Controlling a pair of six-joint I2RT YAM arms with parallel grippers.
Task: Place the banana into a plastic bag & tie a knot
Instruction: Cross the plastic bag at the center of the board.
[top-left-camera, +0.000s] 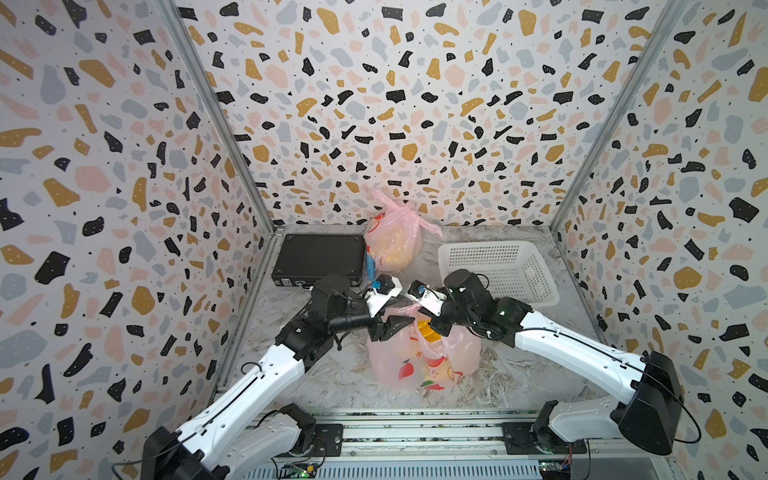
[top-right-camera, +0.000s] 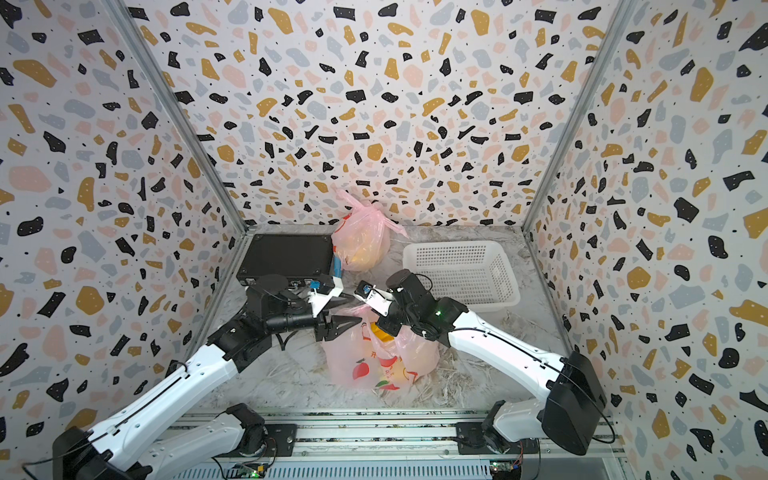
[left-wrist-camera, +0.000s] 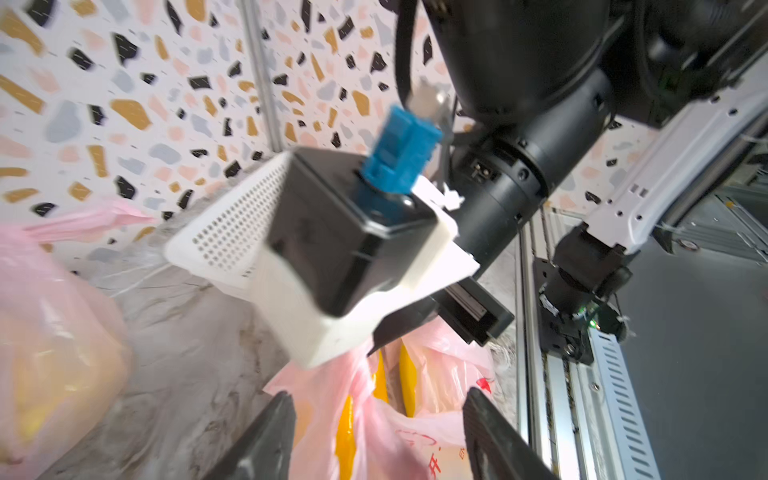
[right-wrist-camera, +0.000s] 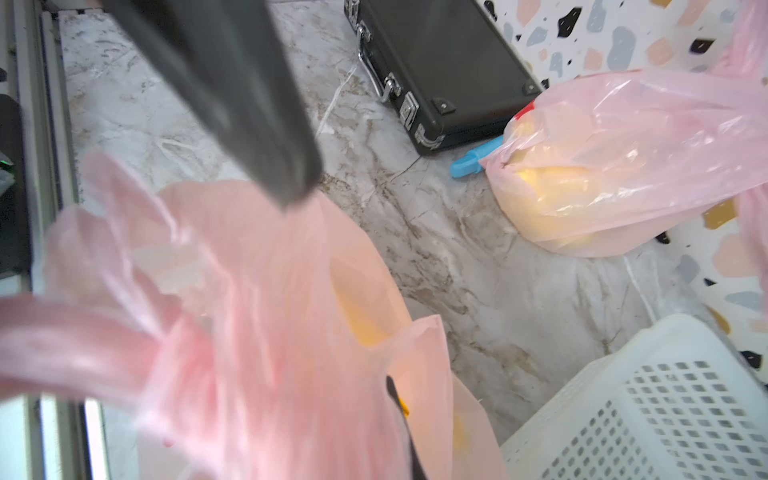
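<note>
Seems at the knot step, with the banana already inside the plastic bag, lower centre in both top views. Pinches bag film with the right gripper, clamped shut. Straddles its rim with the left gripper, spread wide, empty. Next probably calls for gripping the free handle and crossing the 2.

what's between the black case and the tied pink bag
A small blue item lies there, beside the case and against the tied bag; clearest in the right wrist view.
</note>
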